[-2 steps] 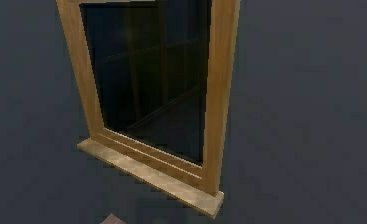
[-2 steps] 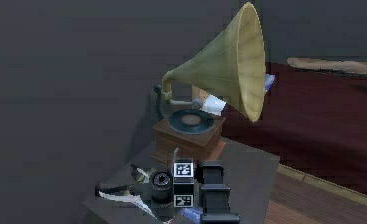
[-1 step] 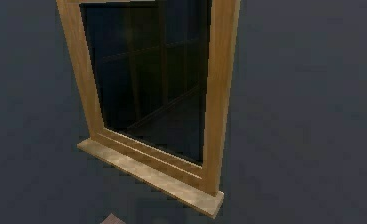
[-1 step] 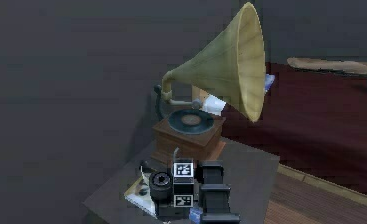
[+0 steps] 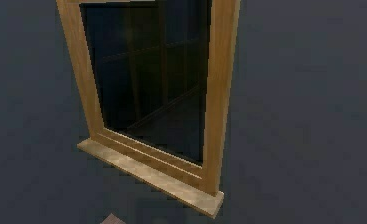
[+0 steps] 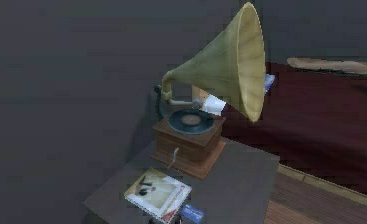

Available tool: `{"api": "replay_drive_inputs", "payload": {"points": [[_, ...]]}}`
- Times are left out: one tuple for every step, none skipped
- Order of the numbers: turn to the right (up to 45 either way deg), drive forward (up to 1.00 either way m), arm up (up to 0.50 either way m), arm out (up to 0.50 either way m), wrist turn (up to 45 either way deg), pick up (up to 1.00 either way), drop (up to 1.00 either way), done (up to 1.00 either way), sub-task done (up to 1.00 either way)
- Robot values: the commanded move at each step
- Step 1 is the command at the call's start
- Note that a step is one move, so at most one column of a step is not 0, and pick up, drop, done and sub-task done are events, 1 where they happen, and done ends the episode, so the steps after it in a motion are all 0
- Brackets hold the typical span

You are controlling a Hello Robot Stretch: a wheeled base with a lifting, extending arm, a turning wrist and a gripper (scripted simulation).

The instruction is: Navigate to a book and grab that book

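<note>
In the forward view's centre we see a window with dark glass in a light wooden frame, above its sill. In the arm side view's centre a gramophone with a brass horn stands on a grey table. At the right lies a dark red bed.

One gramophone, on one grey table. One book in front of the gramophone, one small blue-grey item just beside it. One dark red bed behind the gramophone, one pale long object on it. One wood-framed window, one sill.
</note>
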Motion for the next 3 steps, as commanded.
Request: {"api": "replay_drive_inputs", "payload": {"points": [[0.0, 0.00, 0.00, 0.00, 0.0, 1.00, 0.00, 0.00, 0.00], [0.0, 0.00, 0.10, 0.00, 0.0, 0.00, 0.00, 0.00, 0.00], [0.0, 0.00, 0.00, 0.00, 0.0, 0.00, 0.00, 1.00, 0.00]]}}
